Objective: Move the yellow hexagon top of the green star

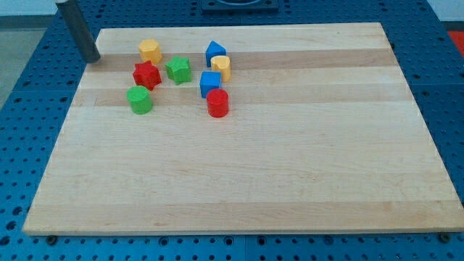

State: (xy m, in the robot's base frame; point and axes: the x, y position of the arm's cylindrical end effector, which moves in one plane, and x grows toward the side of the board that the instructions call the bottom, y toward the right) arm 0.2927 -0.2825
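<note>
The yellow hexagon [150,51] sits near the board's top left. The green star [178,69] lies just to its lower right, a small gap apart. My tip [92,59] is at the board's top left edge, well to the left of the yellow hexagon and touching no block.
A red star [146,74] lies below the hexagon, left of the green star. A green cylinder [139,99] is lower left. A blue triangular block [215,53], a yellow block [222,67], a blue cube [210,83] and a red cylinder [217,103] stand to the right. The wooden board [290,159] lies on a blue perforated table.
</note>
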